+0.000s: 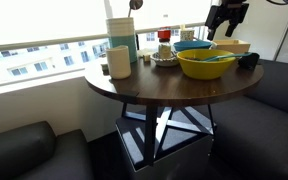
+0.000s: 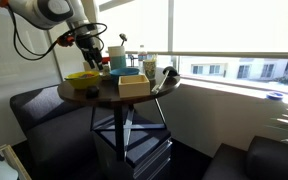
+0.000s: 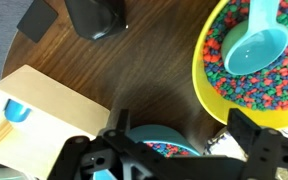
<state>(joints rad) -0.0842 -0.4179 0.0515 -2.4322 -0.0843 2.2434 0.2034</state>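
Gripper [image 3: 174,138] hangs above the counter [image 3: 134,70], fingers [image 3: 84,158] spread wide, nothing between them. It is also seen high over the counter's far things in both exterior views [image 1: 227,15] [image 2: 90,52], clear of everything below.

Blue bowl [image 3: 152,131] sits directly under the gripper, framed between the two fingers in the wrist view, no contact. It is round, so it has no long axis. It stands upright with its mouth up and is filled with coloured beads. An exterior view shows it [image 1: 192,45] just below and a bit to the side of the gripper, touching or nearly touching the yellow bowl; cannot tell which.

Yellow bowl [image 3: 198,72] is ahead of the gripper on its right-finger side, near but apart from the blue bowl in the wrist view. It is also full of coloured beads and is bigger than the blue bowl [image 1: 206,68] [image 2: 82,78].

Teal scoop [image 3: 254,48] lies in the yellow bowl on the beads with its hollow side up. Its long axis runs roughly straight away from the gripper. The cup end is nearer the gripper and the handle points away, cut off by the frame edge.

Wooden box [image 3: 44,110] is just beside the gripper on its left-finger side, open top, something blue inside at one corner. It also shows in an exterior view [image 2: 134,85].

A black object [image 3: 94,15] is ahead of the gripper, well apart from it, too cropped to name. A dark flat piece [image 3: 39,18] is next to it, also cropped.
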